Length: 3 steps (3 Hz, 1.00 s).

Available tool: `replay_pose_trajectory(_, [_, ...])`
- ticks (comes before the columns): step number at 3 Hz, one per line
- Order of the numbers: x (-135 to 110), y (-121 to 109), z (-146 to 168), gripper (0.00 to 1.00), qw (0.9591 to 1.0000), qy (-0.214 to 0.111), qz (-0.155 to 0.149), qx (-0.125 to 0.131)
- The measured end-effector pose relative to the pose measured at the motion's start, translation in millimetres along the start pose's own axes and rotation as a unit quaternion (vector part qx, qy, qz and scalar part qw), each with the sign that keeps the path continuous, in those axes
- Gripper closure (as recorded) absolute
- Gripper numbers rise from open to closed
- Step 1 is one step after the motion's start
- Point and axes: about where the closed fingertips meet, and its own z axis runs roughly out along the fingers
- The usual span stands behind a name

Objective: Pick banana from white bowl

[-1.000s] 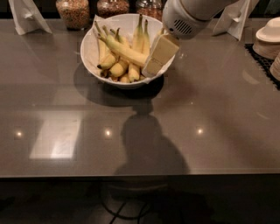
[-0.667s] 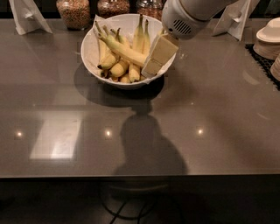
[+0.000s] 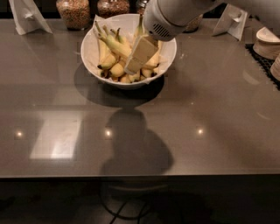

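Observation:
The white bowl [image 3: 89, 51] stands at the back middle of the grey table, lined with white paper and holding several yellow bananas. The longest banana [image 3: 114, 43] lies slantwise across the others, its greenish stem end pointing up-left and its lower end hidden under the gripper. My gripper [image 3: 133, 65] reaches down from the upper right into the middle of the bowl, its cream-coloured end lying over the long banana and the shorter ones. The white arm housing [image 3: 168, 17] hangs above the bowl's far right rim.
Several glass jars [image 3: 73, 11] [image 3: 113, 6] stand behind the bowl. White folded card stands sit at the back left [image 3: 26, 16] and back right [image 3: 232, 19]. A stack of small pale dishes [image 3: 267, 41] and a black mat [image 3: 262, 61] are at the right edge.
My gripper has moved left, from the bowl's right rim to over the bananas in the middle of the bowl. The bananas and bowl have not visibly shifted.

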Motion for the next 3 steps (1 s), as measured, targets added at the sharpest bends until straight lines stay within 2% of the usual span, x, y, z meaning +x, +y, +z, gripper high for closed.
replay_pose_trajectory(1, [-21, -2, 26, 0.00, 0.9997, -0.026, 0.002, 0.002])
replay_pose_trajectory(2, [-28, 0, 51, 0.19, 0.9994, -0.034, 0.007, -0.007])
replay_pose_trajectory(3, [-25, 0, 69, 0.42, 0.9994, -0.030, 0.013, -0.011])
